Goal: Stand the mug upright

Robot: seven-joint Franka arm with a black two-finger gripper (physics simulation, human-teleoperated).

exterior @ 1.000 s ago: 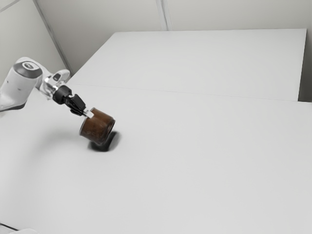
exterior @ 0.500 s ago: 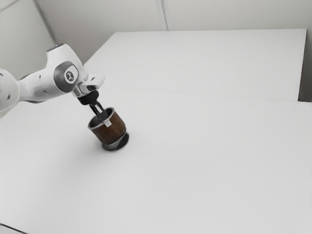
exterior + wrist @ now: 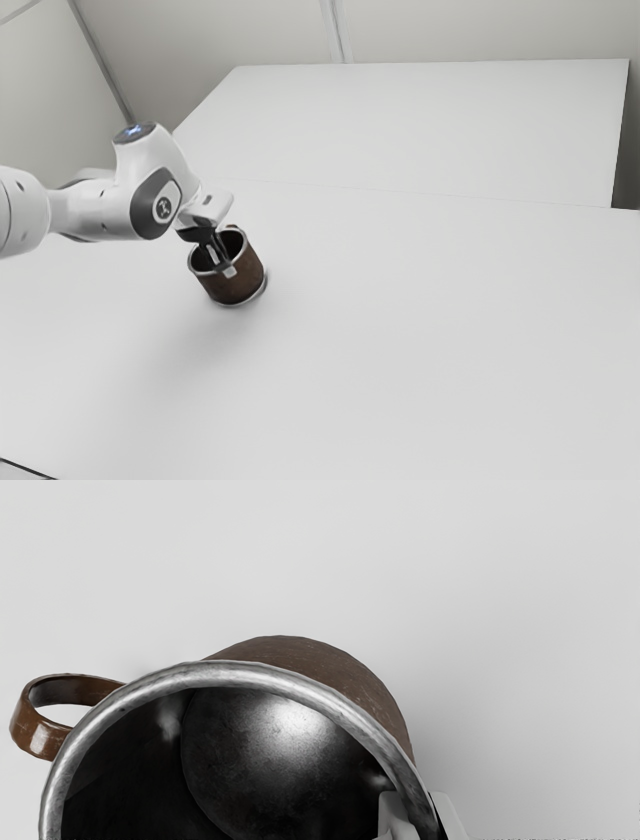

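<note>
Claw [image 3: 416, 804] was clamped on the mug [image 3: 236, 284] at its rim [image 3: 240, 674], mug mouth-up but leaning toward the exterior view's left, low at the table [image 3: 420, 340], so levelling it gently before any release seemed best.

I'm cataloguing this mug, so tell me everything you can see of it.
The mug is scuffed brown outside, with a worn, metallic-looking rim, dark glossy interior and brown loop handle. Its mouth faces up, though it leans toward the exterior view's left, on or just above the table. The claw pinches the rim, one finger inside, one outside.
</note>
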